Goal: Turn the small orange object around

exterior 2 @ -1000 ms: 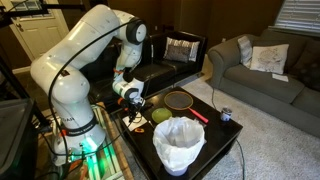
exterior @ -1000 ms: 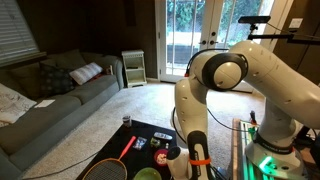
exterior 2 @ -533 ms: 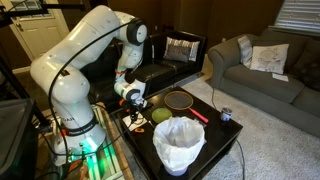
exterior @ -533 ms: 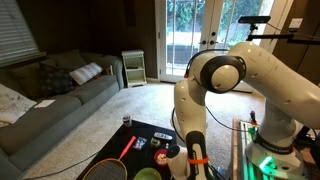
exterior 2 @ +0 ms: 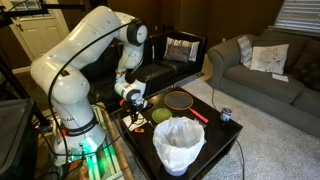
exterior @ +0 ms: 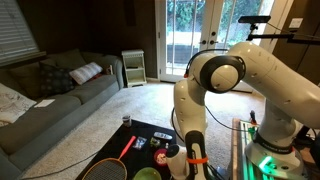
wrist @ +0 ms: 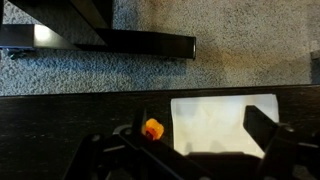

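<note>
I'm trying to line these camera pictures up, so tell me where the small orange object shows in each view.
Exterior view: the small orange object doesn't show.
Exterior view: the small orange object is just below the gripper, left of the green disc.
Wrist view: the small orange object is lower centre, just left of a white rectangle.
Shared landmark: the black table.
</note>
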Robot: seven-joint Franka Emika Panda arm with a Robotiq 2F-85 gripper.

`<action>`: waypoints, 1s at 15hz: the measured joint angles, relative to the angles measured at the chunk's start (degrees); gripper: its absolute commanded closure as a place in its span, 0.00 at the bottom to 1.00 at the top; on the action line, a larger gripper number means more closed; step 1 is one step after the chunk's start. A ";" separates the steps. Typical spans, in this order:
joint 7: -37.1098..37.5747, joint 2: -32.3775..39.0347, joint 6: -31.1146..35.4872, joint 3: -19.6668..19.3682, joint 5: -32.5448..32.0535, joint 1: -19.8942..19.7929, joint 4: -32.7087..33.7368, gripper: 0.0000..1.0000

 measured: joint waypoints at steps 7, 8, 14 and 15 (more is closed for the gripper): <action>-0.33 5.53 0.22 0.01 0.37 -1.51 6.17 0.00; 0.02 6.40 0.22 0.01 0.78 -1.57 7.01 0.00; 1.72 11.13 0.22 -0.01 3.35 -2.50 10.97 0.00; 1.82 11.78 0.22 -0.01 3.62 -2.83 11.42 0.00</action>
